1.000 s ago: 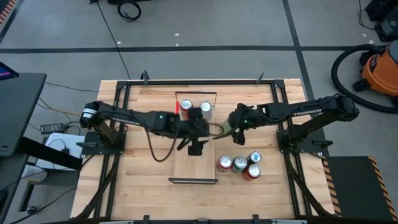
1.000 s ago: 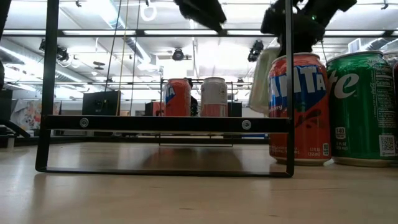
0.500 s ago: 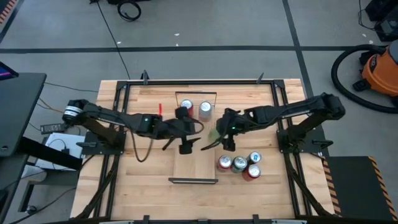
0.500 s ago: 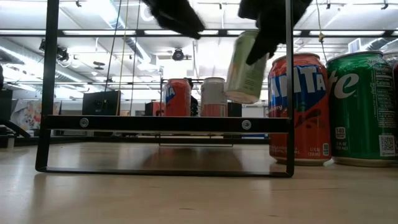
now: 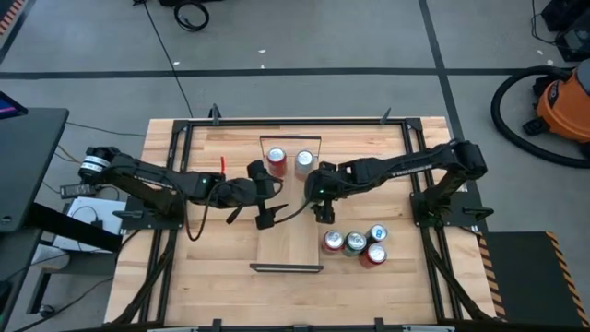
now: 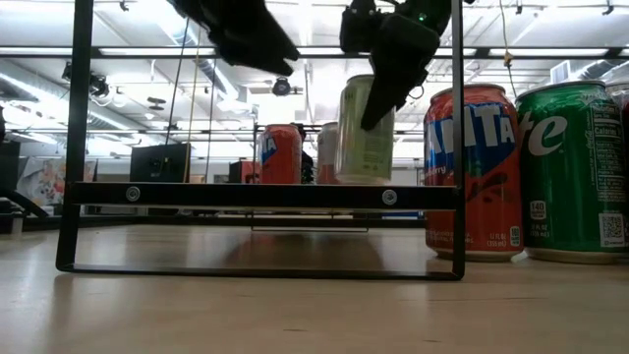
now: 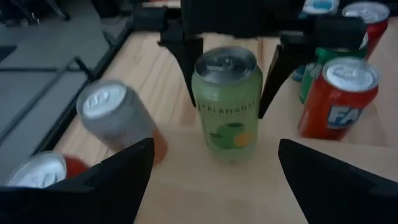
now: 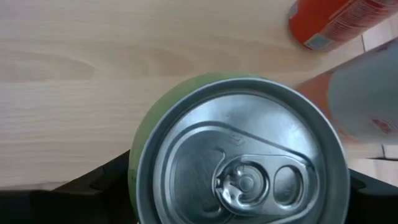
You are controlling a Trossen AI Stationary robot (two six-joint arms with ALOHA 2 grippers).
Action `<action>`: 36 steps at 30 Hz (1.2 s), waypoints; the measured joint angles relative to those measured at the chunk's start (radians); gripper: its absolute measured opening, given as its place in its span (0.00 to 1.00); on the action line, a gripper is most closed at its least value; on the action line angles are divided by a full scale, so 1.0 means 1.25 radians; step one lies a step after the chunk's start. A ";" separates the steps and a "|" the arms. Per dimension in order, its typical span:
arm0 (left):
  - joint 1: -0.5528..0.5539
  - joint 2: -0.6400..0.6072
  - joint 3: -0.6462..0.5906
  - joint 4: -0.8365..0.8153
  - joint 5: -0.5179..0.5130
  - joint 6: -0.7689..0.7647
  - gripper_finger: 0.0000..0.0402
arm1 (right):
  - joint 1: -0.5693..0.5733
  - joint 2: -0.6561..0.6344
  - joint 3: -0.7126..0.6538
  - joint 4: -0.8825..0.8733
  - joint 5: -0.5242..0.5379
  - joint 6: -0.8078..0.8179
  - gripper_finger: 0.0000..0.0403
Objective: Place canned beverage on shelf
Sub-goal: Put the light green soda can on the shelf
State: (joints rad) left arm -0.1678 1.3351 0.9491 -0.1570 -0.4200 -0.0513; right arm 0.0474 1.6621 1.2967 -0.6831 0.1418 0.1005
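The shelf, a light-wood plank [image 5: 290,242] with black end frames, lies along the table's middle. A red can [image 5: 276,159] and a silver can [image 5: 304,161] stand at its far end. My right gripper [image 5: 318,189] is shut on a pale green can [image 7: 227,106], upright over the plank in front of the silver can; it also shows in the low view [image 6: 366,133]. The near frame's bar [image 6: 260,195] hides the can's base. My left gripper [image 5: 265,195] is open and empty, just left of the green can, facing it. My right gripper pinches the green can's upper wall [image 7: 198,93] between its two fingers [image 7: 188,62], one on each side. The fingers come from above, pointing down. The can is upright [image 8: 239,168]; I cannot tell whether its base rests on the plank.
Several cans, red, orange and green [image 5: 355,242], stand together on the slatted tabletop right of the shelf; two show large in the low view [image 6: 472,172]. The plank's near half [image 5: 288,254] is bare. An orange vacuum [image 5: 562,101] stands on the floor beyond the table.
My right gripper has carried the green can toward the table's left edge and over the shelf; the can has turned from tilted to upright. My left gripper has drawn back toward the table's left edge, away from the cans.
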 joint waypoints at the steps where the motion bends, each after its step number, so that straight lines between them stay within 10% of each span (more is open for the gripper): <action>1: 0.000 0.000 -0.001 -0.006 0.002 -0.007 0.88 | -0.003 0.004 0.003 0.001 -0.009 -0.002 0.81; 36: 0.000 0.004 -0.001 0.010 0.047 -0.056 0.88 | -0.031 0.042 0.002 0.087 -0.042 -0.096 0.90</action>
State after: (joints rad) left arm -0.1680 1.3400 0.9478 -0.1446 -0.3618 -0.1211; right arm 0.0090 1.7149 1.2992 -0.5742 0.0889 -0.0197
